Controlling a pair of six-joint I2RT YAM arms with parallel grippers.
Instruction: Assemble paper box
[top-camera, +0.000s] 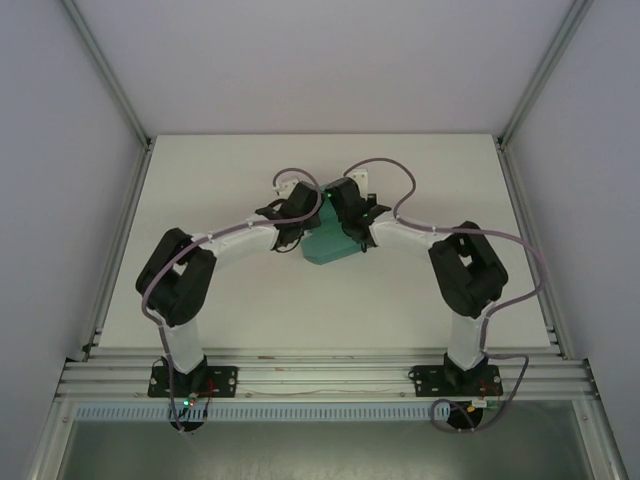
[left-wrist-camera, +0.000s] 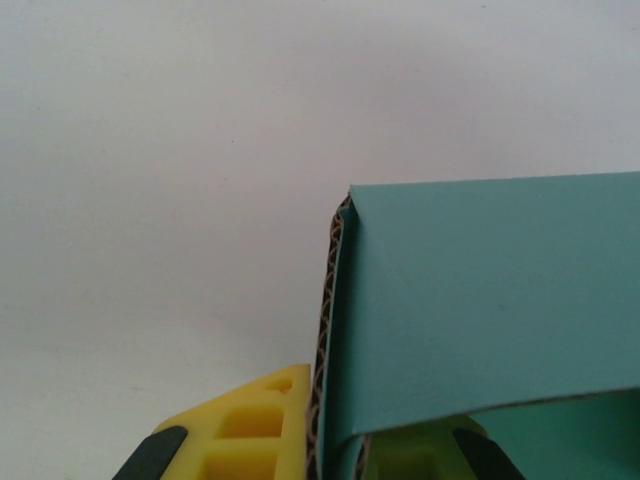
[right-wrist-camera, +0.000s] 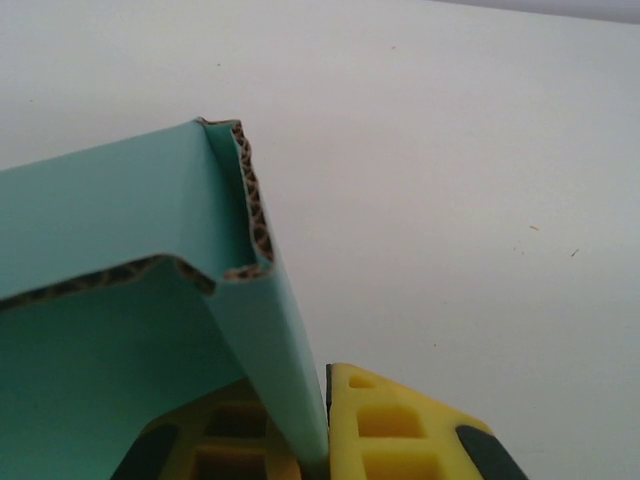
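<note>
— What is the left gripper (left-wrist-camera: 335, 440) doing?
— It's clenched on a corrugated wall of the paper box (left-wrist-camera: 490, 290). One yellow finger (left-wrist-camera: 250, 425) is outside the wall, and the other is inside, under a folded teal flap.
— And the right gripper (right-wrist-camera: 312, 435)?
— It's pinched on another upright wall, with the card squeezed between its fingers (right-wrist-camera: 390, 420).
— Where's the box?
— Mid-way across the white table (top-camera: 230, 300), between the two wrists, which meet over its far end. I cannot tell whether it rests there or is lifted.
</note>
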